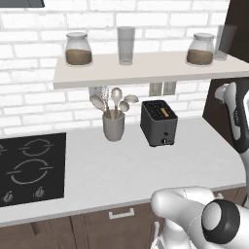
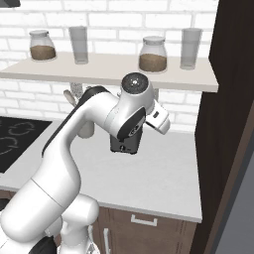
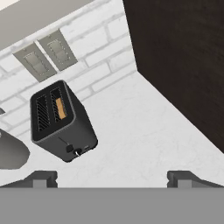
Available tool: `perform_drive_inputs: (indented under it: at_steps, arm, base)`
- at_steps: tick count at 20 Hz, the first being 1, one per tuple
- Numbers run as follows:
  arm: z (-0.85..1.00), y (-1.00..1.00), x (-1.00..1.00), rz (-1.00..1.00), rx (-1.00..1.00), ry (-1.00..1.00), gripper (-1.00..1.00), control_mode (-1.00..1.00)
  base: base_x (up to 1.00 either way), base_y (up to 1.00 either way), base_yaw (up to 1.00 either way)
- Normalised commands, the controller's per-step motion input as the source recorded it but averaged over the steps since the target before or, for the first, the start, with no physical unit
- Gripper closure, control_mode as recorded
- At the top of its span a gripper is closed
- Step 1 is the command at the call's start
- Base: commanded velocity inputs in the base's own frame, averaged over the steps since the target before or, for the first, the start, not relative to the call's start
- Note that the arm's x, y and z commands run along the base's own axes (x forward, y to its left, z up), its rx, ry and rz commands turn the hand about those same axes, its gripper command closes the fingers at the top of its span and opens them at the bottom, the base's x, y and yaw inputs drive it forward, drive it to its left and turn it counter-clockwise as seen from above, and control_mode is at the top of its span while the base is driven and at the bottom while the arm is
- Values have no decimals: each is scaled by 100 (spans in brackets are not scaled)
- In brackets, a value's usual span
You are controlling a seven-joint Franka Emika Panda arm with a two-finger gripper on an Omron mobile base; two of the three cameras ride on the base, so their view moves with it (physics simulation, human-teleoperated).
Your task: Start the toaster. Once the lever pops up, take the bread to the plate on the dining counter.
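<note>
Toaster (image 3: 61, 122) with bread (image 3: 61, 108) in one slot sits beyond the empty end effector (image 3: 112, 178), jaws wide apart

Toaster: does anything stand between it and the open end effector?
Nothing visible. In the hand view, bare worktop lies between the end effector and the toaster; the utensil cup stands off to the toaster's side.

One toaster (image 1: 159, 122) holding one bread (image 1: 166, 113) slice, two lidded jars (image 1: 79, 49) and two tall glasses (image 1: 126, 44) on one shelf (image 1: 146, 69), one utensil cup (image 1: 114, 127), several wall outlets (image 3: 46, 54), one hob (image 1: 31, 168)
</note>
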Motion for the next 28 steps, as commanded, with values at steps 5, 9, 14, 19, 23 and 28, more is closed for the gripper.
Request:
perform_drive_inputs:
  at_steps: [5,9,14,19,23,28]
  arm:
    - [0,0,0,0,0,0,-100,-100]
    - [0,0,0,0,0,0,-100,-100]
    - [0,0,0,0,0,0,-100,-100]
    - [0,0,0,0,0,0,-100,-100]
    - [0,0,0,0,0,0,-100,-100]
    - [0,0,0,0,0,0,-100,-100]
  base:
    - [0,0,0]
    - [0,0,0]
    - [0,0,0]
    - [0,0,0]
    - [0,0,0]
    - [0,0,0]
